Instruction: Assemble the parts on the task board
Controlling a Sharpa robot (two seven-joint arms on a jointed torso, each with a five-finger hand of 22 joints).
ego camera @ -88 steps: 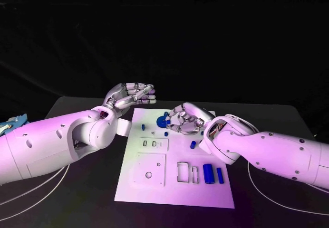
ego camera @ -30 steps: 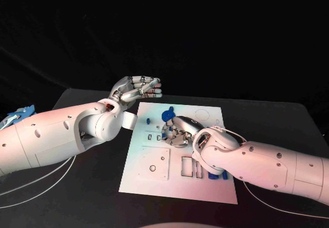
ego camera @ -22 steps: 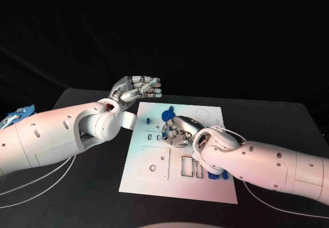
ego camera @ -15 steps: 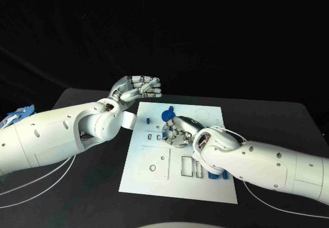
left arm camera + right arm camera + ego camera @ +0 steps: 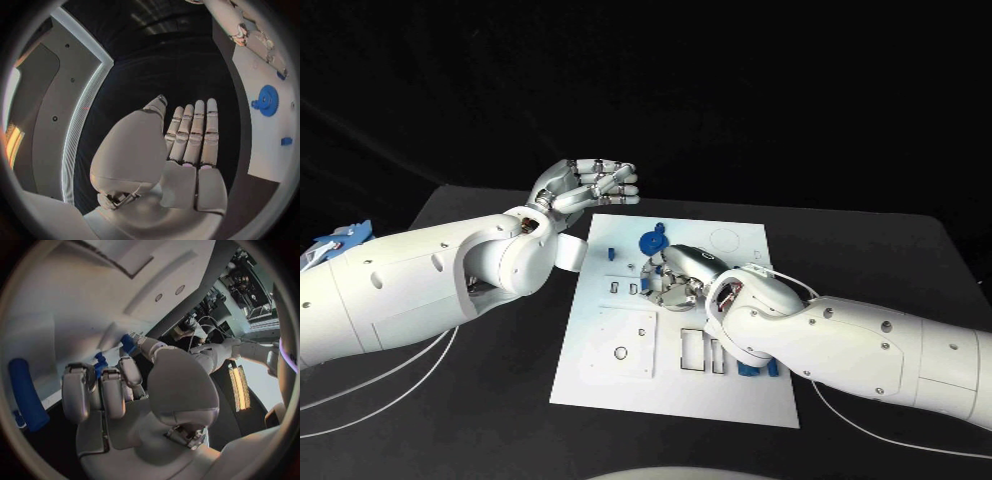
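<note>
Black table (image 5: 877,260) and dark backdrop frame the white task board (image 5: 747,400), which lies in the middle between the two arms. On the board's far part, beyond the right hand, sits a blue gear (image 5: 649,243), also seen from the left wrist (image 5: 267,100); a small blue piece (image 5: 609,253) lies just beside it toward the left arm. At the board's near part, partly under the right forearm, blue cylinders (image 5: 759,369) rest next to narrow rectangular slots (image 5: 692,351) that look empty.

The right hand (image 5: 674,283) is low over the board's middle, fingers curled inward. In the right wrist view a small blue part (image 5: 100,365) shows at its fingertips (image 5: 78,377), apparently pinched, though contact is not fully clear. A long blue cylinder (image 5: 26,392) lies on the board beside that hand.

The left hand (image 5: 586,186) hovers off the board's far left corner, fingers nearly straight, holding nothing.

Judging by the empty slots, the square plate's open holes (image 5: 620,353) and the loose pieces, most of the assembly seems still to be done.
</note>
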